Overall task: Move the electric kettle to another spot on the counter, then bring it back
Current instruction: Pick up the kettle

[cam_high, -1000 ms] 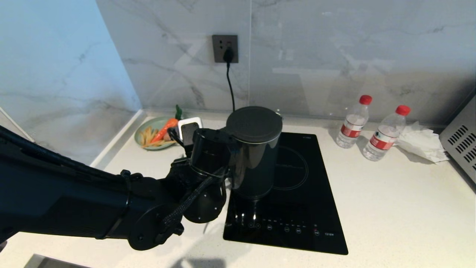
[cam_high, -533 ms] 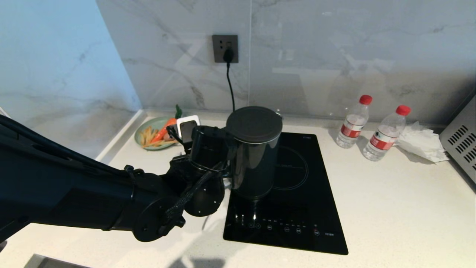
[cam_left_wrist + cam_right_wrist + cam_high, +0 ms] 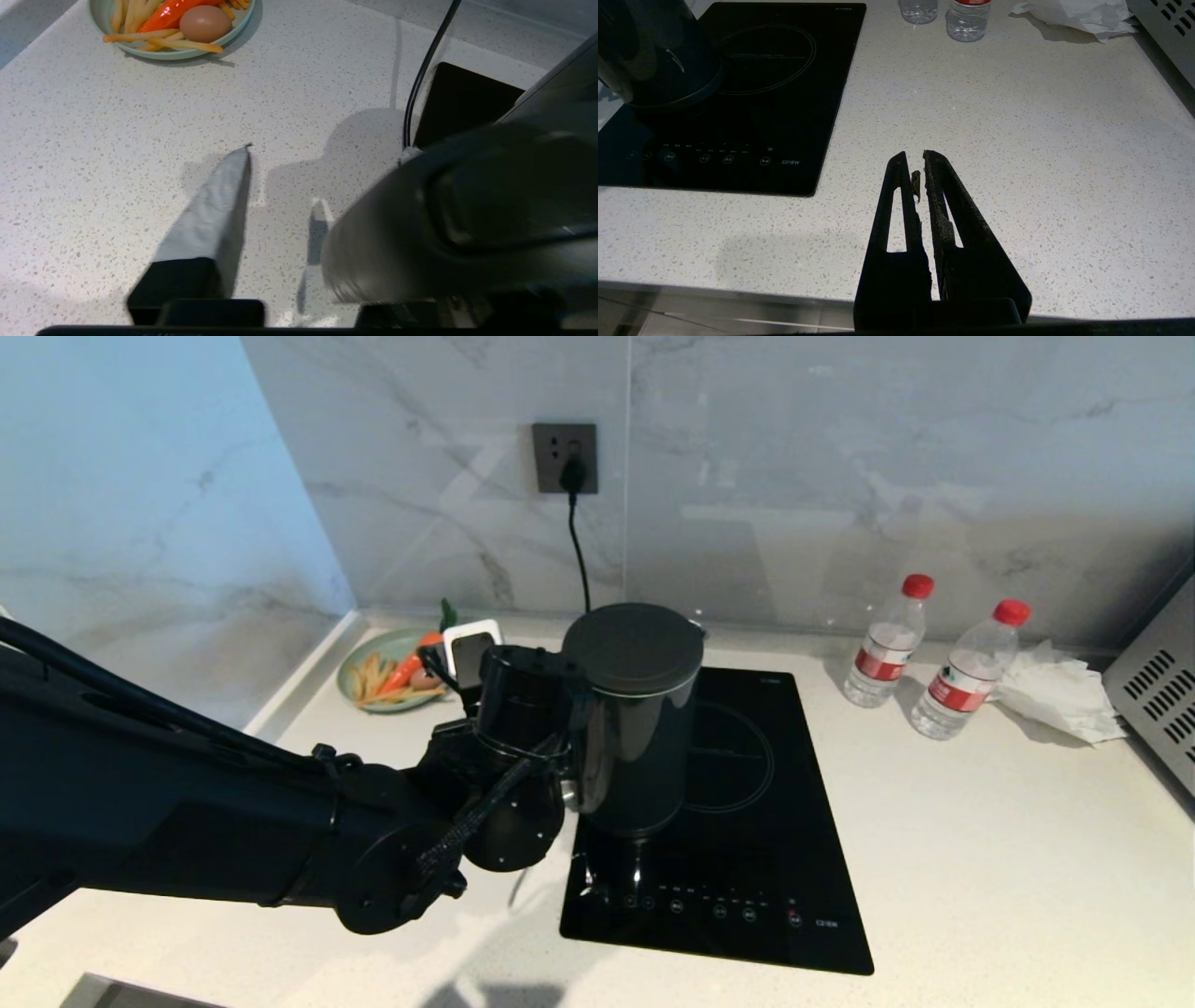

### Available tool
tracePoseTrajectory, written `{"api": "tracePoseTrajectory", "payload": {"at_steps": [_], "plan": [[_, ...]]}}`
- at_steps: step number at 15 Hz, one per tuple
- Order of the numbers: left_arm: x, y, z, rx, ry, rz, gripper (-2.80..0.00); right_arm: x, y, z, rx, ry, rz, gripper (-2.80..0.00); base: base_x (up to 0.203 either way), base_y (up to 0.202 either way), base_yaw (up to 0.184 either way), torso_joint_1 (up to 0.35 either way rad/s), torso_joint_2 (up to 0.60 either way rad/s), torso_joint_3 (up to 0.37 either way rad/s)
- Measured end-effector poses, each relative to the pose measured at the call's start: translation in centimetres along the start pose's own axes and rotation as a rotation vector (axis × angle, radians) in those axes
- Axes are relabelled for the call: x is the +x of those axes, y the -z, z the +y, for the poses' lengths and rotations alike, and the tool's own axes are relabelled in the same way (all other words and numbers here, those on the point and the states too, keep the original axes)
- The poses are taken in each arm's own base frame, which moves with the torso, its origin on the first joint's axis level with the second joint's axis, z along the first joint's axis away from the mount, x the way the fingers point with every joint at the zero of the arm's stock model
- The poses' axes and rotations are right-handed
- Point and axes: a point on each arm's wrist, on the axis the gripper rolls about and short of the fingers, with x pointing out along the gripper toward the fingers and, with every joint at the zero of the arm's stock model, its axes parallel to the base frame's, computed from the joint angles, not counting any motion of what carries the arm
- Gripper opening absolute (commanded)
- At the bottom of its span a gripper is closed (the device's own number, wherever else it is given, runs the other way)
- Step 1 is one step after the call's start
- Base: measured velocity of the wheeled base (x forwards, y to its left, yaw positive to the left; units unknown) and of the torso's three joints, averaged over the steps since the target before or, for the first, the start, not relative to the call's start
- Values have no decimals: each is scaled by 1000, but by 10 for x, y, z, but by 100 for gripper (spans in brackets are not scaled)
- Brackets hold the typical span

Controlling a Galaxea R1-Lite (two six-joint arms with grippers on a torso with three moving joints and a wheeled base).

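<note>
The left gripper is closing on the loop handle of the electric kettle; in the left wrist view one pale finger stands clear over the speckled stone while the kettle's dark handle fills the space beside it. The kettle stands upright, and the left arm reaches it from about eight o'clock. Its base is over the near left part of the black cooktop, above the row of touch controls; whether it rests on the glass or hangs just above cannot be told. At ten o'clock from the kettle a green plate holds fries, a carrot and an egg. At twelve o'clock a black cord runs up to the wall socket. At two o'clock two red-capped water bottles stand on the counter, crumpled tissue beside them. The right gripper hovers over bare counter near the front edge, its fingers closed together on nothing.
</note>
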Motion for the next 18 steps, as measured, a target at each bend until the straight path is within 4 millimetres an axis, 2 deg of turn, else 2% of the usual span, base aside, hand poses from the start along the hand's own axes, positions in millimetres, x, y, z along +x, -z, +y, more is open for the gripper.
{"api": "tracePoseTrajectory", "payload": {"at_steps": [11,18], "plan": [[0,-3,-3,-8,3,-7,-280,0,0,0,0,0,-1,-280,0,0,0,0,0,0],[-8,-23,-17,-11,49,-48,-280,0,0,0,0,-1,0,-280,0,0,0,0,0,0]]}}
